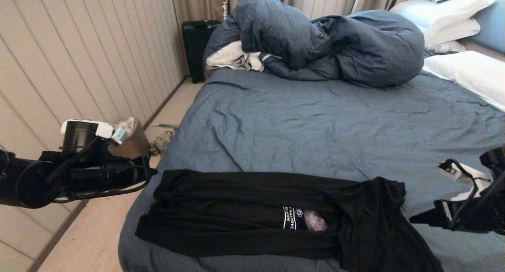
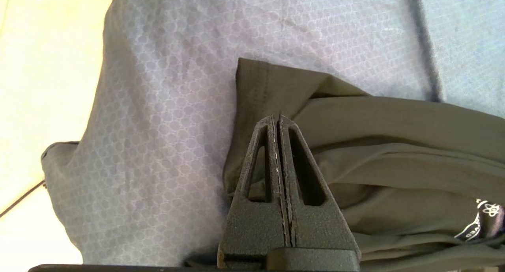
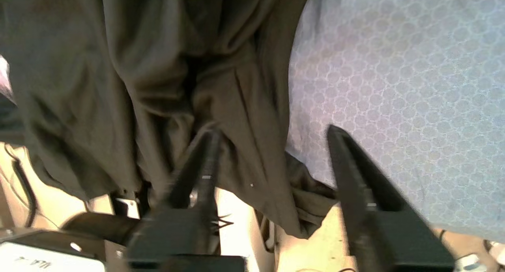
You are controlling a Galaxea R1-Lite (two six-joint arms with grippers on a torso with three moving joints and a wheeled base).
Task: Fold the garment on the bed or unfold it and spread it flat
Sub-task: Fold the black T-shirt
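The garment (image 1: 244, 209), a black T-shirt, lies as a long folded band across the near edge of the bed (image 1: 315, 126). A strip of its print and white lettering (image 1: 303, 218) shows in the gap between the folds. Its right end droops over the bed's edge. My left gripper (image 1: 152, 171) hovers at the garment's left end, shut and empty, its tips (image 2: 278, 118) above a corner of the fabric (image 2: 394, 146). At the right end my right gripper (image 1: 414, 218) stands open (image 3: 272, 140), with the dark cloth (image 3: 138, 86) loose beneath it and nothing gripped.
A bulky slate-blue duvet (image 1: 323, 43) is heaped at the far side, with a white-grey cloth (image 1: 232, 59) beside it. White pillows (image 1: 469, 71) lie at the right. Left of the bed are bare floor (image 1: 94, 232), a black suitcase (image 1: 197, 43) and the panelled wall.
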